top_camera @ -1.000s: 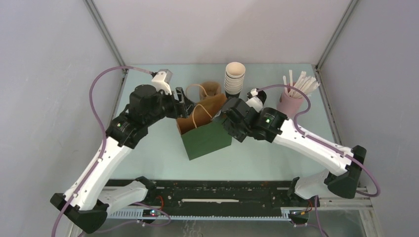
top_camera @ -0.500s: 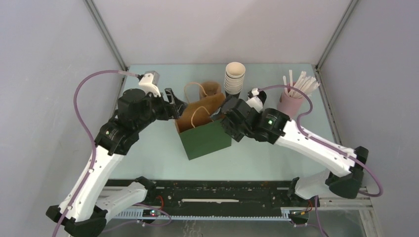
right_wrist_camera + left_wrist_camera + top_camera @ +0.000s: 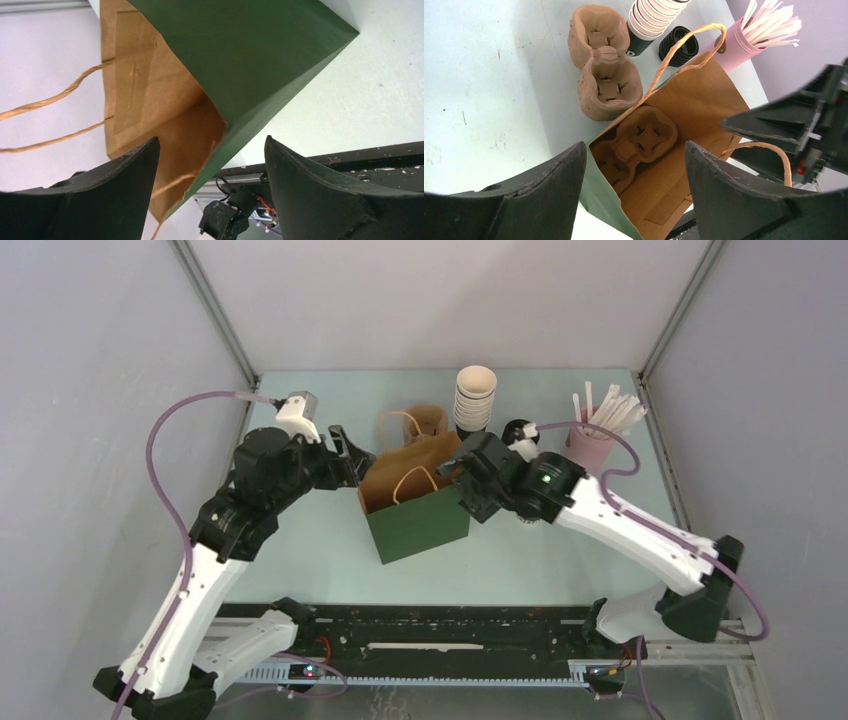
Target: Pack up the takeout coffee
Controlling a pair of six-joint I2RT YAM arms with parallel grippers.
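Observation:
The green paper bag stands open at mid table, brown inside, with twine handles. A brown pulp cup carrier lies in its bottom with empty sockets. No lidded takeout coffee cup shows in any view. My left gripper is open at the bag's left rim; in the left wrist view its jaws stand wide apart over the bag's mouth. My right gripper is open at the bag's right rim; in the right wrist view the green wall runs between its jaws without being pinched.
A second pulp carrier lies behind the bag. A tall stack of white-rimmed cups, a squat stack of black lids and a pink holder of straws stand along the back. The rail runs along the near edge.
My left gripper has drawn back to the left, off the bag's rim. My right gripper has shifted slightly toward the back. The bag's mouth stands about as open as before.

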